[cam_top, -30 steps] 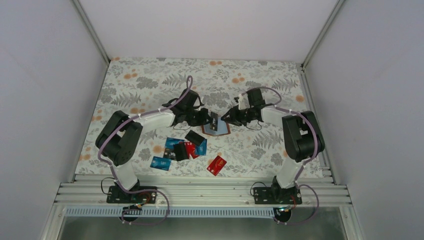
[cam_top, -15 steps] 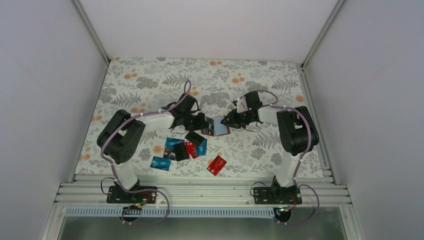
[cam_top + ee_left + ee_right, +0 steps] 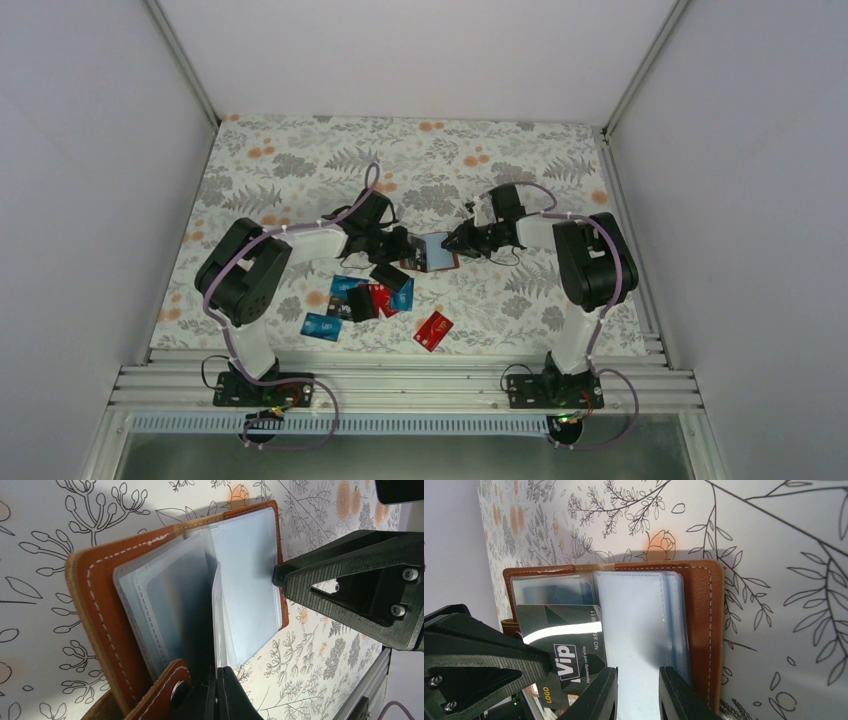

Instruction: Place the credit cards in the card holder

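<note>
while the reddish-brown card holder (image 3: 432, 253) lies open on the floral table (image 3: 300, 170) between the 2 arms, the left claw (image 3: 218, 695) is clenched on the edge of a black vip card, holding it tilted up over the sleeves like a half-turned page. the right claw (image 3: 636, 692) hovers over the opposite half, its jaws parted by a narrow gap with nothing seen gripped between them. in the left wrist view, 1 of its fingers touches the outer edge of the flat sleeve there. the black vip card (image 3: 569, 655) is held over the holder's other half; whether it sits inside a pocket cannot be told. nearer the arm bases, a loose heap of blue, red and black credit cards (image 3: 368, 297) lies beside the holder, with 1 blue card (image 3: 322, 326) and 1 red card (image 3: 433, 330) lying apart from it.
</note>
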